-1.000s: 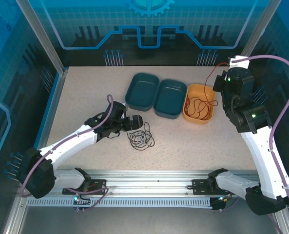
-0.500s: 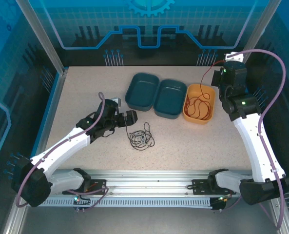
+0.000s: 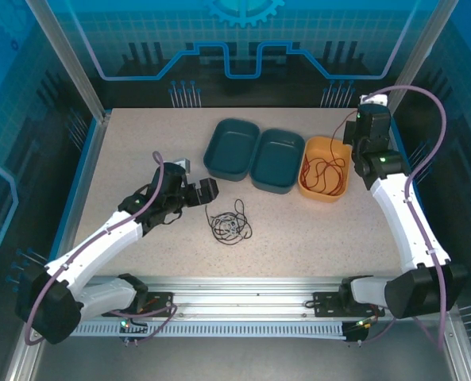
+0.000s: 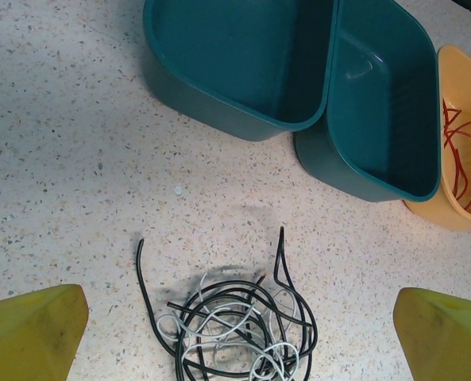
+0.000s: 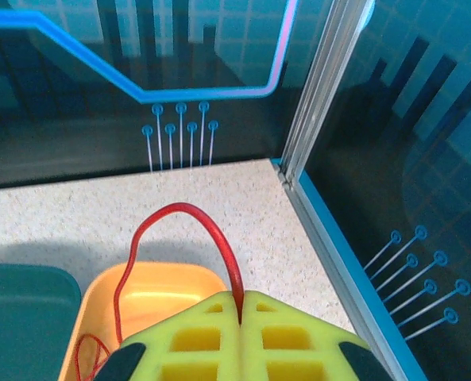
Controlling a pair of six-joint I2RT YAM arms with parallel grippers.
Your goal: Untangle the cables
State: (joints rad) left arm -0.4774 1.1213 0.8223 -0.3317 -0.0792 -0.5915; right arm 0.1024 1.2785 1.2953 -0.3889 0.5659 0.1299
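Cables (image 3: 229,226) tangled, speckled table (image 3: 132,151), blue enclosure (image 3: 243,48)

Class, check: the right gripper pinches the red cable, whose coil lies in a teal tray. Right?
No: the coil of the red cable lies in the orange tray, as the top external view shows. The right gripper does pinch it.

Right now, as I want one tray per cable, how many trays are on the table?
3. Left teal tray and right teal tray side by side at the far middle; orange tray just right of them, red cable partly in it. None seems hidden.
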